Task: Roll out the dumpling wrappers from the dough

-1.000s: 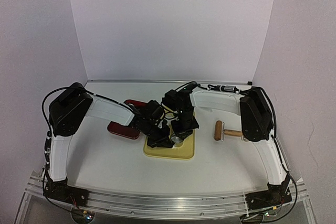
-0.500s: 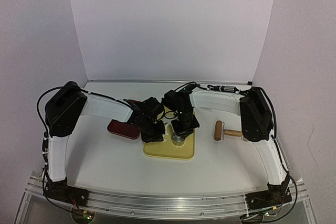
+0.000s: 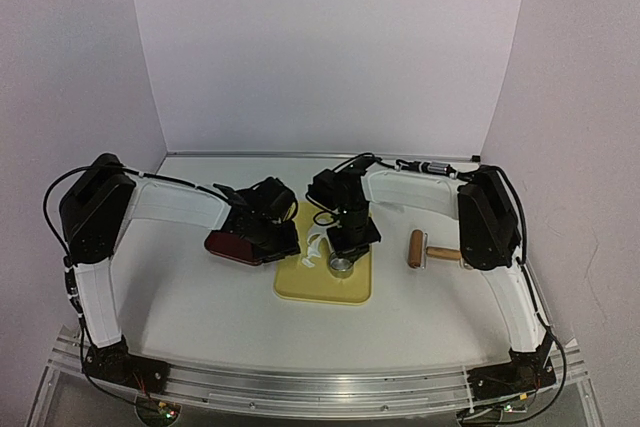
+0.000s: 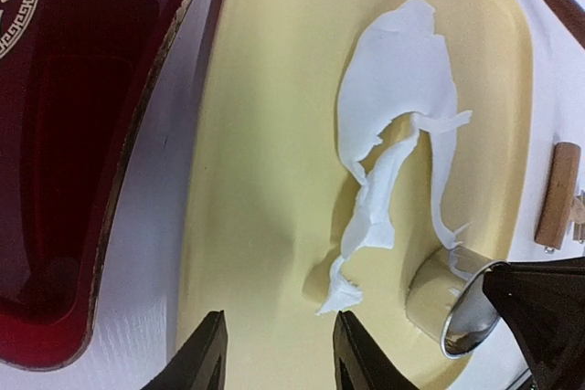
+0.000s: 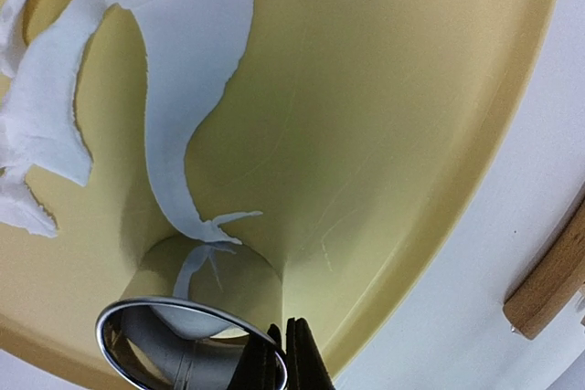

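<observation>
Thin ragged dough (torn strips) reaches shiny ring cutter.

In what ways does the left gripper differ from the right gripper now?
The left gripper has its jaws apart and holds nothing; the right gripper is shut on the rim of the ring cutter. The left gripper hangs by the edge of the yellow tray nearest the red plate; the right gripper is over the tray, beside the torn dough. Both are black and two-fingered.
</observation>
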Robot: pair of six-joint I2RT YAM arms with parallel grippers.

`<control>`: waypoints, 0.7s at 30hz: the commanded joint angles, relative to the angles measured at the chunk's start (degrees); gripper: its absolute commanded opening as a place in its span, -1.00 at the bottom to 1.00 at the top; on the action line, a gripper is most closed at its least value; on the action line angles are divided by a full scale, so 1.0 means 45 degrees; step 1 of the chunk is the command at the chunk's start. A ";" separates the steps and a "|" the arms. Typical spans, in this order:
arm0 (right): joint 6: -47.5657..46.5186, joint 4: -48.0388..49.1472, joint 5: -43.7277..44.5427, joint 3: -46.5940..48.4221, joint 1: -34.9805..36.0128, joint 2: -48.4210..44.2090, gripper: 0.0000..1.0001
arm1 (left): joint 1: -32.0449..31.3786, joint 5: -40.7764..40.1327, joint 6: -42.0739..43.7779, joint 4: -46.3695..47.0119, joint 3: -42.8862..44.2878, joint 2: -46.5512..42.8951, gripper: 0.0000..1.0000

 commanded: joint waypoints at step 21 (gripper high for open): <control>0.0360 0.0195 -0.1753 -0.0223 -0.0122 -0.2319 -1.00 | -0.0410 0.2803 0.0827 0.1918 -0.1329 -0.2267 0.63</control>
